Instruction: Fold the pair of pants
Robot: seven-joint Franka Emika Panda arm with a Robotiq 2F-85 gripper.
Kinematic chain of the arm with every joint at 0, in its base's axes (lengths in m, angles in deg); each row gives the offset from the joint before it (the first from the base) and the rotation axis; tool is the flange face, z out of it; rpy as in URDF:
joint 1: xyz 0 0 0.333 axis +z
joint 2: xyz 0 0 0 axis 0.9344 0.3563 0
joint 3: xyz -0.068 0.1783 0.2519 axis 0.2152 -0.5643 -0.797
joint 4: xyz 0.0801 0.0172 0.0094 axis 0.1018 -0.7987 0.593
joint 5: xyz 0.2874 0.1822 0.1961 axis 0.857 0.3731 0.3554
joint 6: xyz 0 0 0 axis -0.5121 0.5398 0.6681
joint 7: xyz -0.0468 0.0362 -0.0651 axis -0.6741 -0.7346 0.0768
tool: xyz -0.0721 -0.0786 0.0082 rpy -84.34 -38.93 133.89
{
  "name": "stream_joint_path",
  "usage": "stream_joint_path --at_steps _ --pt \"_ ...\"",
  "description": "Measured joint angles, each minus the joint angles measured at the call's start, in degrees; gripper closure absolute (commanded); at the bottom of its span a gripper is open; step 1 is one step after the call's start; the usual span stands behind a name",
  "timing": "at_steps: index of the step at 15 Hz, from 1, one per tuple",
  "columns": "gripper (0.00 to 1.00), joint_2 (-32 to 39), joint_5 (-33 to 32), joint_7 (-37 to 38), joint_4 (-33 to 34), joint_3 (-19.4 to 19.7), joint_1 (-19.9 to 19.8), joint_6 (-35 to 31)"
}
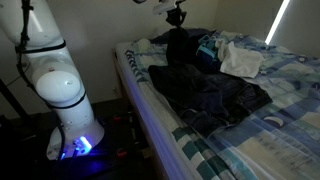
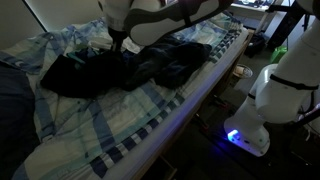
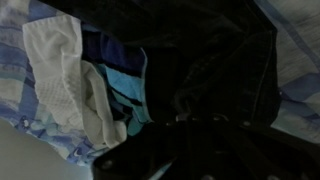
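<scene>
**Dark pants heaped on the bed, end effector over their far end**

In an exterior view, the crumpled dark denim pants [image 1: 215, 95] sprawl across the blue plaid-sheeted bed [image 1: 285, 135], running from 6 toward 4 o'clock of my end effector [image 1: 178, 20]. Its fingers are nearly shut and grip the cloth. The fabric looks soft, limp and fairly heavy. I'd pinch a waistband or hem edge. A rumpled white cloth [image 1: 240, 60] lies at 4 o'clock.

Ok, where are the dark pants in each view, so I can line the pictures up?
In an exterior view: dark pants at centre, mid-bed.
In an exterior view: pants left of centre, upper half.
Wrist view: pants filling the upper right.
Shared landmark: the checked blue sheet beneath them, in all three.
</scene>
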Motion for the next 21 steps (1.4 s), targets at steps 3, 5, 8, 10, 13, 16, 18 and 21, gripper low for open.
stream_joint_path --at_steps 3,5,8,10,13,16,18,21 --pt "0.99 -2.3 0.0 0.0 -2.0 0.2 -2.1 0.0" --pt "0.99 -3.8 0.1 0.0 -4.2 0.3 -3.2 -0.2" --pt "0.99 -5.9 0.1 0.1 -7.6 0.5 -4.6 -0.3" --pt "0.98 -7.2 0.1 0.0 -9.7 0.5 -4.9 -0.6" --pt "0.98 -8.6 0.1 0.0 -11.5 0.5 -5.0 -0.9" --pt "0.98 -8.8 0.1 0.0 -11.7 0.5 -5.0 -0.9" --pt "0.98 -8.8 0.1 0.0 -11.7 0.5 -5.1 -0.9" --pt "0.99 -8.8 0.1 0.0 -11.7 0.5 -5.1 -0.9"
